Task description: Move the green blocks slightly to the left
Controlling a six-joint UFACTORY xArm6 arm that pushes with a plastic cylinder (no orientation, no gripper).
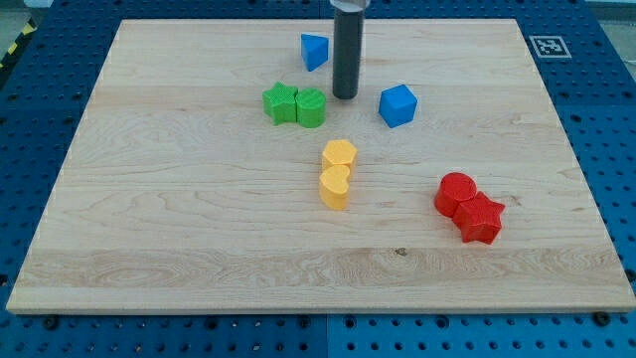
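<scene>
Green blocks (295,105), touching as a pair, sit on the bench (179,199) just left of my tip (345,96); no jaws, only a rod.

No readable text; only a fiducial marker (549,46) (black-and-white) on the board's corner.

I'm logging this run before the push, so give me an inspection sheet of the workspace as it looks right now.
Surface: wooden board, flat, lying on a blue perforated base.
Job's things: green star block and green round block, touching.
Clutter: two blue blocks; two yellow blocks; red cylinder and red star block.
Jaws: none; my tip sits just right of the green pair.
Cables: nothing seen.
Surroundings: marker tag.
</scene>
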